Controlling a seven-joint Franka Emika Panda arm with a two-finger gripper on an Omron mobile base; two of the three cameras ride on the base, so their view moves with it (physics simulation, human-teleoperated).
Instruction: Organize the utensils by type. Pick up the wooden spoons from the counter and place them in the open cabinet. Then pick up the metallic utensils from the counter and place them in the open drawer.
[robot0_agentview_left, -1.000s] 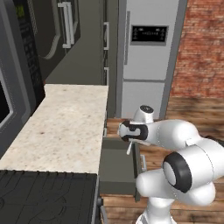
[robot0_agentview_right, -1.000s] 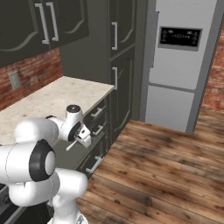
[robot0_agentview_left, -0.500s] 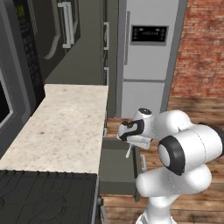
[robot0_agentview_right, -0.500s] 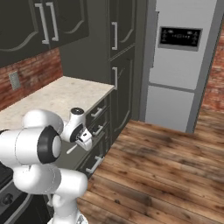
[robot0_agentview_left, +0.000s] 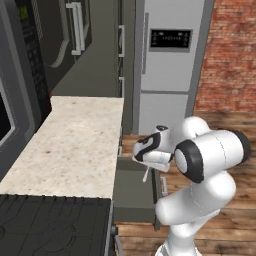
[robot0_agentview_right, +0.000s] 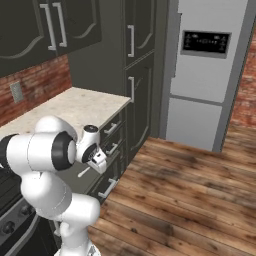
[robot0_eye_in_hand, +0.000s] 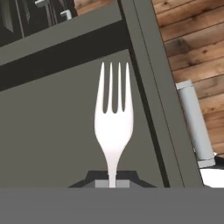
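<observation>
My gripper (robot0_eye_in_hand: 113, 178) is shut on the thin neck of a white fork (robot0_eye_in_hand: 113, 118), whose tines point away from the hand. The fork hangs above the grey floor of the open drawer (robot0_eye_in_hand: 52, 144), just inside its front panel with the small silver handle (robot0_eye_in_hand: 195, 127). In the left base view the gripper (robot0_agentview_left: 148, 168) holds the fork (robot0_agentview_left: 145, 174) roughly level over the open drawer (robot0_agentview_left: 131, 192), beside the beige speckled counter (robot0_agentview_left: 75, 145). The right base view has the gripper (robot0_agentview_right: 91, 165) and fork (robot0_agentview_right: 83, 172) at the counter's (robot0_agentview_right: 80, 105) front edge. The wooden spoons are out of view.
A silver fridge (robot0_agentview_left: 167, 65) stands past the counter's far end, with tall dark cabinets (robot0_agentview_right: 137, 75) beside it. Dark wall cabinets with bar handles (robot0_agentview_right: 55, 25) hang above the counter. The black stovetop (robot0_agentview_left: 50, 225) lies at the near left. Wooden floor (robot0_agentview_right: 190, 195) stretches to the right.
The arm's elbow has swung up and closer to the hand. The hand itself has barely shifted and still holds the fork over the drawer.
</observation>
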